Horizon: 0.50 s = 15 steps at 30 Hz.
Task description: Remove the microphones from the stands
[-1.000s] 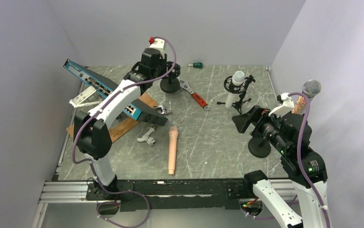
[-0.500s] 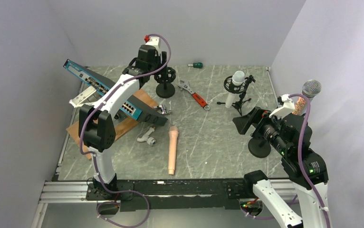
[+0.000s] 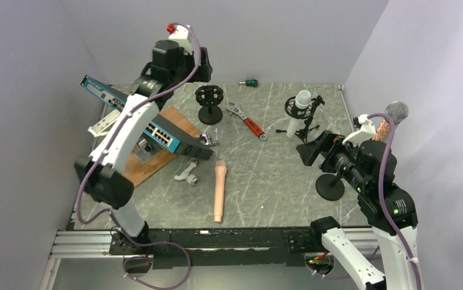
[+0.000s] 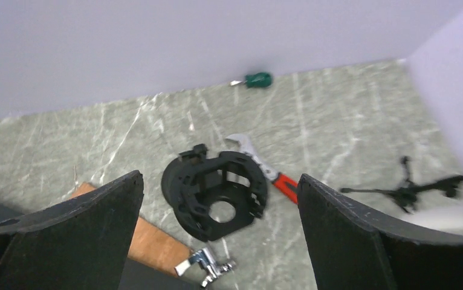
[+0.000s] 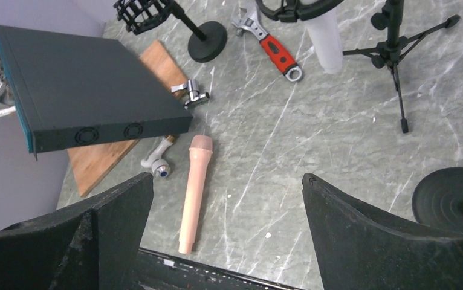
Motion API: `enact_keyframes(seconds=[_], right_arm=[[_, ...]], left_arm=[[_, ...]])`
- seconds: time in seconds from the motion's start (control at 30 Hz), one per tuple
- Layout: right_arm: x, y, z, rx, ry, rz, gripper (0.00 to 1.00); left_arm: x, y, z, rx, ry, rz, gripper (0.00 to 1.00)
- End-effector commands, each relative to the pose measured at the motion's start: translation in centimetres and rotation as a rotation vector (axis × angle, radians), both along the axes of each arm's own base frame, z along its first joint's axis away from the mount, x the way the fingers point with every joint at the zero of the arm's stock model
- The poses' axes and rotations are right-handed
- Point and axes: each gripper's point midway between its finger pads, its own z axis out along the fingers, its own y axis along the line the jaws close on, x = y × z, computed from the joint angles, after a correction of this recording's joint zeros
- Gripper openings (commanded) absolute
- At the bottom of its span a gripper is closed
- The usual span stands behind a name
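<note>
**Ana:** Where was the microphone?

**Ben:** The pink microphone (image 3: 219,190) lay flat on the table (image 3: 265,181), head toward 12 o'clock. It was at roughly 6 o'clock from the shock-mount stand (image 3: 209,99) and well apart from it. That stand's black cradle held nothing.

**Ana:** And the left gripper?

**Ben:** The left gripper (image 4: 220,177) hung high over that stand with its jaws spread wide and nothing between them. Its wrist camera looked down into the empty ring.

**Ana:** The right one?

**Ben:** The right gripper (image 5: 227,178) was also wide open and empty. It sat at about 3 o'clock on the table, aimed toward 9 o'clock, near a round black base (image 3: 330,187).

**Ana:** Were there other microphones?

**Ben:** A white microphone (image 3: 302,99) stood upright in the ring of a tripod stand (image 3: 306,127) at 1 o'clock. A silver-headed microphone (image 3: 396,112) sat high at 3 o'clock, close to the right wall. The right arm hid its support, so I couldn't tell what held it.

**Ana:** Anything else on the table?

**Ben:** A red-handled wrench (image 3: 248,122) lay between the two far stands, and a green screwdriver (image 3: 251,82) lay at 12 o'clock by the back wall. At 9 o'clock a network switch (image 5: 90,90) sat tilted over a wooden board (image 3: 156,160).
</note>
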Motion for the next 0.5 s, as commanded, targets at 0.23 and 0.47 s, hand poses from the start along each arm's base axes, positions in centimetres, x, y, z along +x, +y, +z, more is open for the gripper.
enact_keyframes(seconds=[0.23,0.47], right_arm=[[6.2,-1.0,3.0,-0.157,-0.047,-0.07,0.95],[10.7,-2.5,4.2,-0.301,-0.085,-0.145,0.92]], left_arm=[[-15.3,-2.1,11.9,-0.205,-0.176,-0.439,0.99],[-18.5,0.3,11.3,-0.128,-0.317,-0.42,0.99]])
